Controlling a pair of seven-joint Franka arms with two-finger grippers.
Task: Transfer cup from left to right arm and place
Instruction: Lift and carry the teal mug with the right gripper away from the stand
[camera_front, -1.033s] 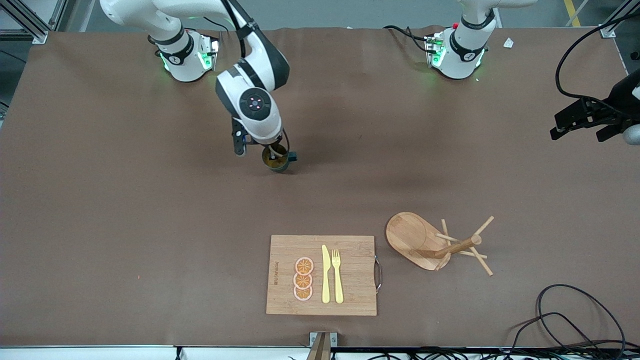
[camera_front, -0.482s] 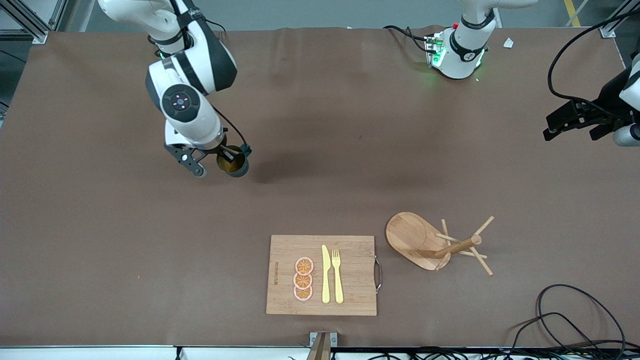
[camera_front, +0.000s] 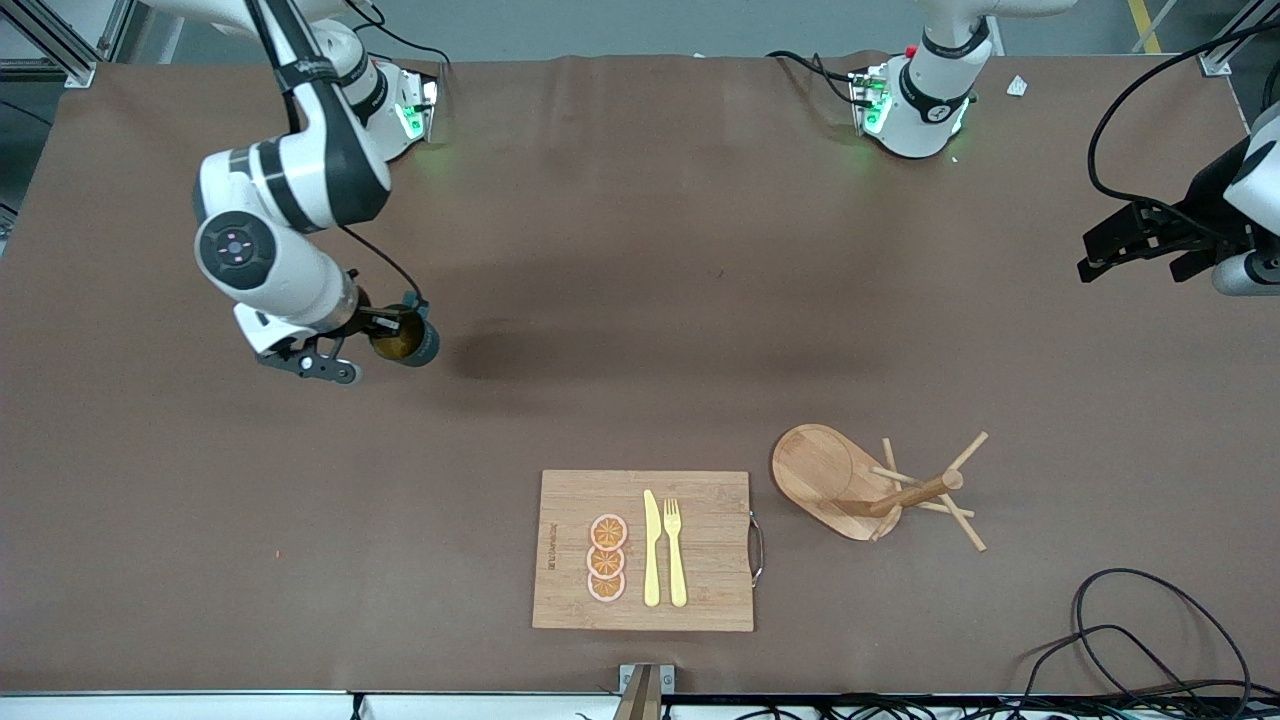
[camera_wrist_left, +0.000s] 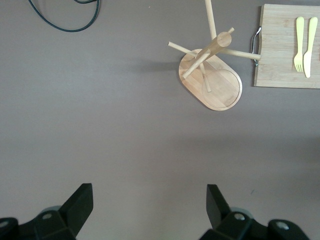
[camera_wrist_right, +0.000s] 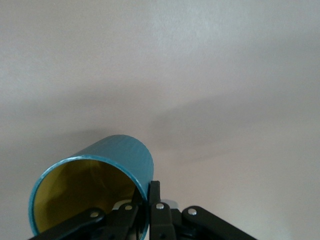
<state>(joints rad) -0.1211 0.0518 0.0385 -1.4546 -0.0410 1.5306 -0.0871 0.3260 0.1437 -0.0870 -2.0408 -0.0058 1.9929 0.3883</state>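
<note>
The dark teal cup (camera_front: 410, 340) with a mustard-yellow inside is held by my right gripper (camera_front: 385, 332), shut on its rim, above the brown table toward the right arm's end. In the right wrist view the cup (camera_wrist_right: 115, 165) tilts on its side, with one finger inside the rim and one finger (camera_wrist_right: 155, 197) outside. My left gripper (camera_front: 1125, 240) is open and empty, up in the air over the left arm's end of the table. In the left wrist view its fingertips (camera_wrist_left: 80, 200) stand wide apart over bare table.
A wooden peg rack (camera_front: 870, 485) stands upright near the front. Beside it is a wooden cutting board (camera_front: 700, 590) with orange slices (camera_front: 606, 558), a yellow knife and a fork. Black cables (camera_front: 1150, 640) lie at the front corner.
My right arm has swung the cup from the table's middle toward the right arm's end and a little nearer to the front camera. The left gripper has barely shifted.
</note>
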